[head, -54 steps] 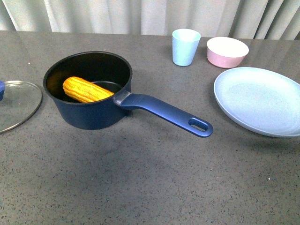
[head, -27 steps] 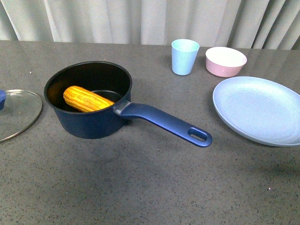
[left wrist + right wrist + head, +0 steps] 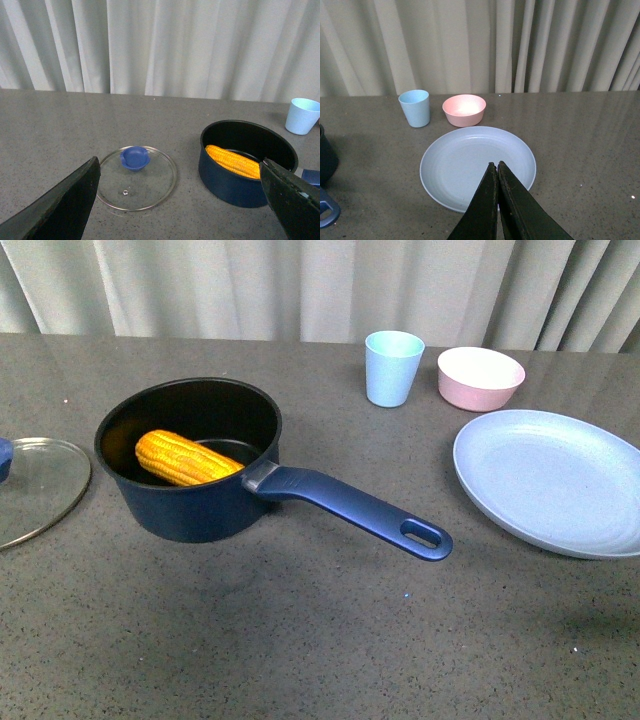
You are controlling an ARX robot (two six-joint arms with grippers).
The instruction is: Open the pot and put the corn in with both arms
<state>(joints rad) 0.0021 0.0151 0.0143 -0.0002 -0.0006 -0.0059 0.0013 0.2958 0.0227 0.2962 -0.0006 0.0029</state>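
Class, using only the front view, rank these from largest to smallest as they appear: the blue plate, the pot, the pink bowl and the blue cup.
1. Pot, counting its long handle.
2. Blue plate; cut off at the picture's edge, and about half as wide.
3. Pink bowl.
4. Blue cup; narrower than the bowl, though taller.

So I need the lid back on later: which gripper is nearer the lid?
Left. The left gripper, open, hangs over the table just by the lid. The right gripper, shut, is above the plate, beyond the pot.
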